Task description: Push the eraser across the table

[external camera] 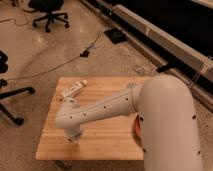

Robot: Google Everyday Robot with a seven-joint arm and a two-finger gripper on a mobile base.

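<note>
While the arm (105,107) is stretching across the surface (106,144), the claw (74,137) is sitting pinched together at seven o'clock, white bottle (72,90) lying at eleven.

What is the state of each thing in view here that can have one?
tool: shut, low over the table near its front edge.
white bottle: lying on its side on the table, apart from the tool.
table: standing level on the floor.
orange item: on the table, mostly hidden by the arm.
office chair: upright on the floor.
eraser: not visible.
</note>
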